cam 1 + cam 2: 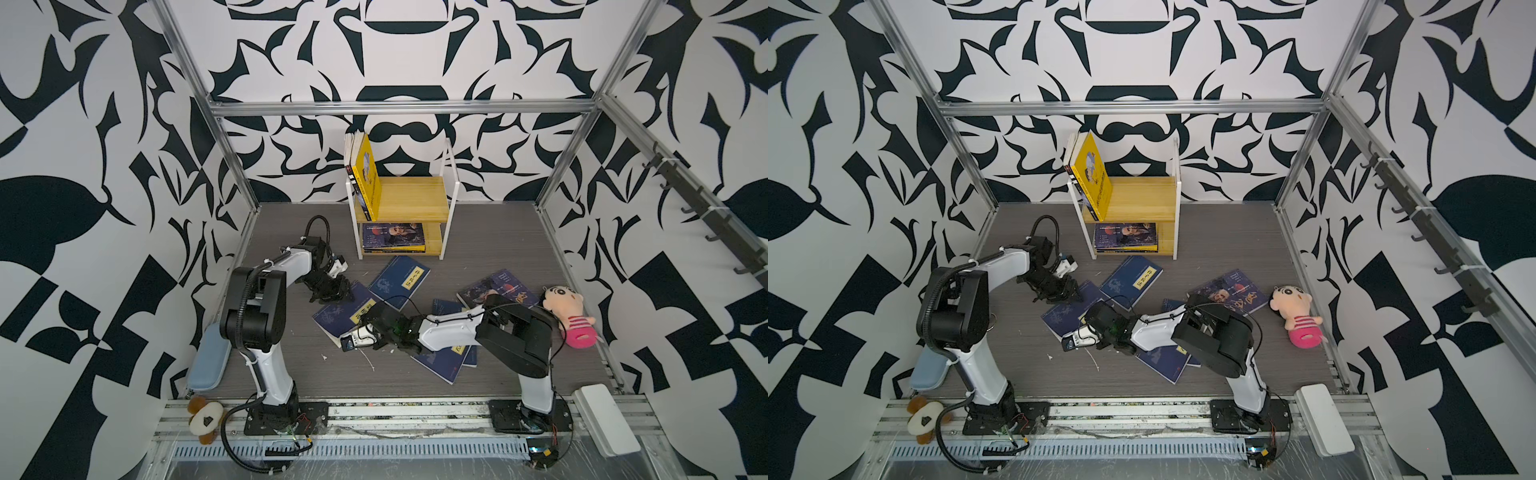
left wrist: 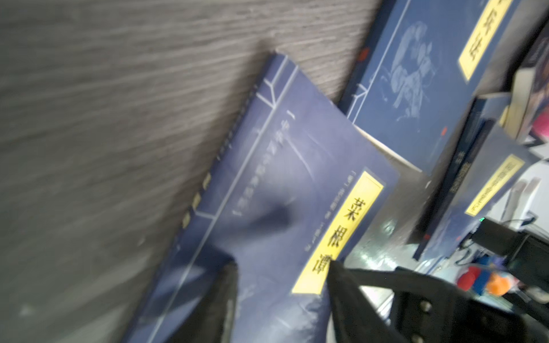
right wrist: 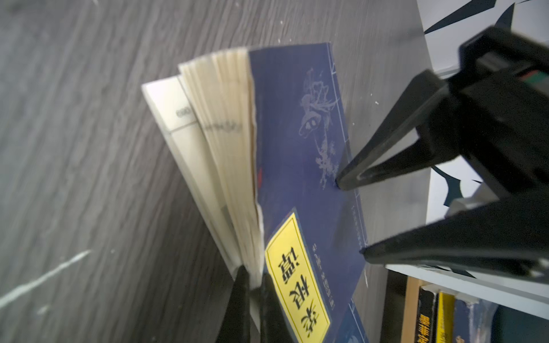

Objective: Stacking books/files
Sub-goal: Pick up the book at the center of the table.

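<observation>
A navy book with a yellow label [image 1: 334, 318] [image 3: 300, 142] lies on the grey table, its pages fanned apart. My right gripper [image 1: 371, 319] [image 3: 252, 276] is shut on the page edge next to the label. My left gripper [image 1: 332, 297] [image 2: 282, 267] is open, its fingertips [image 3: 340, 181] on the cover near the spine. Another navy book [image 1: 399, 276] lies behind it. A purple-blue book [image 1: 498, 286] sits to the right. More navy books [image 1: 444, 363] lie under the right arm. Yellow books [image 1: 368, 178] stand on the shelf and others [image 1: 392, 237] lie flat below.
The wooden shelf [image 1: 415, 199] stands at the back centre. A plush doll [image 1: 565, 316] lies at the right edge. A light-blue pencil case [image 1: 208, 357] is at the left, a white box [image 1: 604, 419] at the front right and a bear toy [image 1: 205, 419] at the front left.
</observation>
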